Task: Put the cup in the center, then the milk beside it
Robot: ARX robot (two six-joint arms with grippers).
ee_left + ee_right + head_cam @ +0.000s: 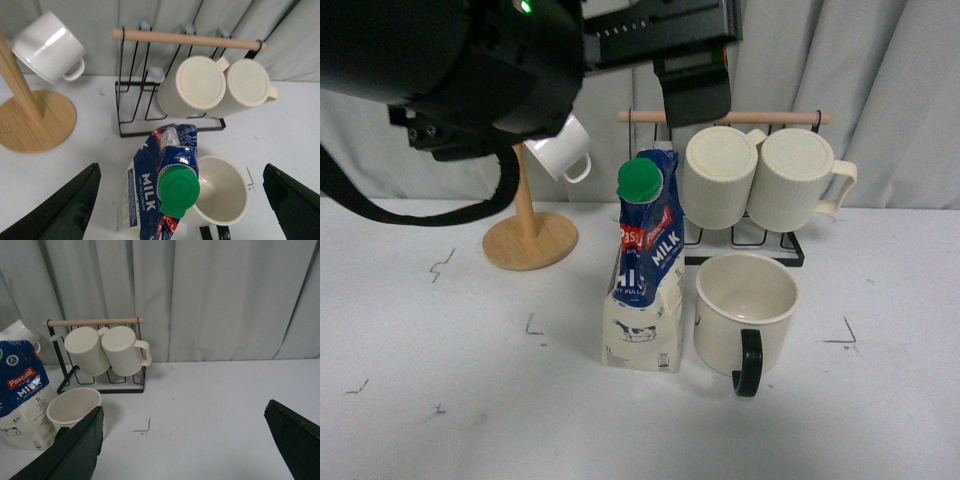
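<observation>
Cup (745, 305) upright on table (450, 400), milk (647, 275) just beside it, perhaps touching

- milk (645, 285) upright on table (450, 400), just L of cup (745, 300)
- rack (650, 117) behind both; L mug (720, 175) & R mug (792, 180) hang on it, side by side
- stand (528, 240) back-L of milk, small cup (563, 148) hung on it

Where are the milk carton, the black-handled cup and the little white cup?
milk carton (640, 345), front view, cream base by the cow
black-handled cup (715, 340), front view, outer wall
little white cup (45, 52), left wrist view, side wall
</observation>
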